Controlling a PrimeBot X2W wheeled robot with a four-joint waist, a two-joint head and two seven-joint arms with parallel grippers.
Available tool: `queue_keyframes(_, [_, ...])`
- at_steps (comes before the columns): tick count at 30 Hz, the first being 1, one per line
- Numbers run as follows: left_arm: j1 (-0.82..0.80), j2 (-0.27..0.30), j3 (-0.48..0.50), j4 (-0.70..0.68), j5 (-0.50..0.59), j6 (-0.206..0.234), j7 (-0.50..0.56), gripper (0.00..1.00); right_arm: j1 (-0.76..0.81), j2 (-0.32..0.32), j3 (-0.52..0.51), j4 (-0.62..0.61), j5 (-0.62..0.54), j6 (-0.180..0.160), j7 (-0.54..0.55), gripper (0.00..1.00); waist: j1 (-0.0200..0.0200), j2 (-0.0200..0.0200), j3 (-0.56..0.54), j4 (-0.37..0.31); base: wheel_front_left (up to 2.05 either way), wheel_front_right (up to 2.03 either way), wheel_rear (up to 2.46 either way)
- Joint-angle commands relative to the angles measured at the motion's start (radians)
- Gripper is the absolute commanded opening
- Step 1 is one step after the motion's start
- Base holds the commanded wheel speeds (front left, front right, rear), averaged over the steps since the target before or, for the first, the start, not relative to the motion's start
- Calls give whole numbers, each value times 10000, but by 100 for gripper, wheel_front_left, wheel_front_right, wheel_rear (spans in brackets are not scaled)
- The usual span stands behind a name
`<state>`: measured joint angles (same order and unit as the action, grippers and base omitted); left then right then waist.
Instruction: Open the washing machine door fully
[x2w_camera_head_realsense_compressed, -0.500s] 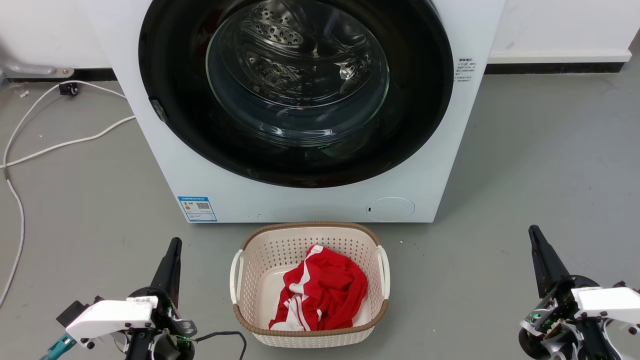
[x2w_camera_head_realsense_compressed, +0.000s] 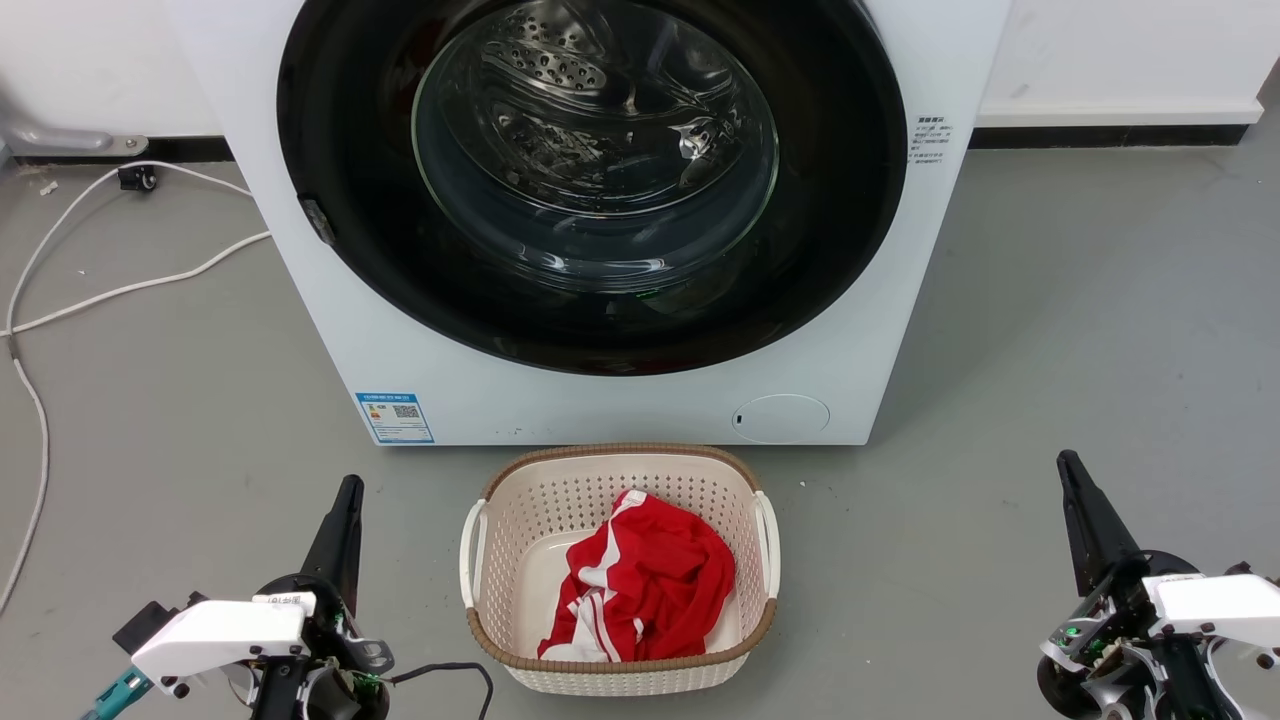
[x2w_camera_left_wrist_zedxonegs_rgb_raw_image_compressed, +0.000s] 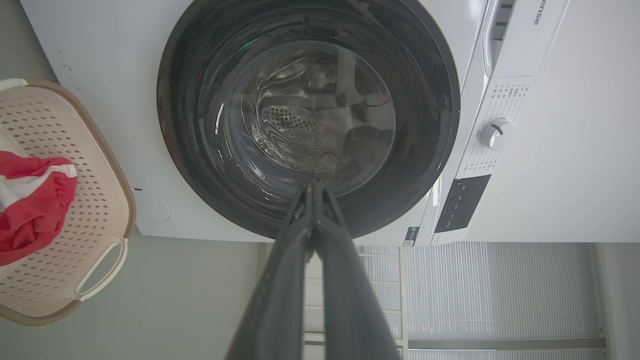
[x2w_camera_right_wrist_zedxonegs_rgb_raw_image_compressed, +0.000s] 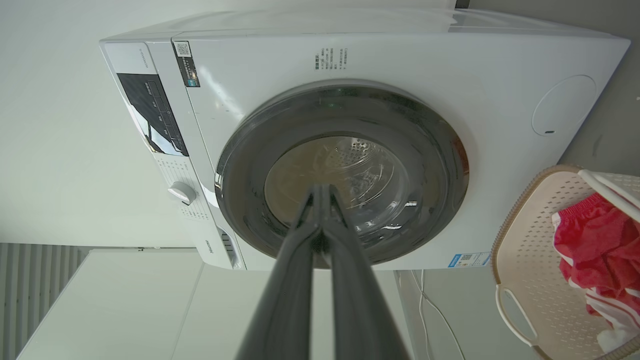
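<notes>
Door (x2w_camera_head_realsense_compressed: 592, 160) sits shut against the washing machine (x2w_camera_head_realsense_compressed: 330, 340), ahead of and above both grippers. Left gripper (x2w_camera_head_realsense_compressed: 351, 487): fingers pressed together, empty. Right gripper (x2w_camera_head_realsense_compressed: 1067, 462): same. A small catch (x2w_camera_head_realsense_compressed: 318, 222) is on the door's left rim, so the left arm looks nearer. The hinge is probably on the right.

washing machine (x2w_camera_head_realsense_compressed: 400, 340) at far side of floor (x2w_camera_head_realsense_compressed: 1050, 330), washing machine door (x2w_camera_head_realsense_compressed: 595, 150) on its front | basket (x2w_camera_head_realsense_compressed: 620, 452) just before it, garment (x2w_camera_head_realsense_compressed: 650, 585) inside | cable (x2w_camera_head_realsense_compressed: 120, 290) left of machine | left gripper (x2w_camera_head_realsense_compressed: 348, 490) left of basket, right gripper (x2w_camera_head_realsense_compressed: 1068, 465) well right
</notes>
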<state>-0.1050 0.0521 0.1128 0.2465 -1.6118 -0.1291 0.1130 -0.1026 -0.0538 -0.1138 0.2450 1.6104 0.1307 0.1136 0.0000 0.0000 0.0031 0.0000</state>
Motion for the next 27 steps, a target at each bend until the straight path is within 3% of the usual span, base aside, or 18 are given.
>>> queue_keyframes(1, [-85, -11, 34, 8, 49, -29, 30, 0, -120, 33, -12, 12, -31, 0, 11, 0, 0, 0, 0, 0, 0, 0, 0])
queue_keyframes(27, [-84, -14, 37, 8, 53, -29, 35, 0, -121, 36, -16, 13, -38, 0, 19, 0, 0, 0, 0, 0, 0, 0, 0])
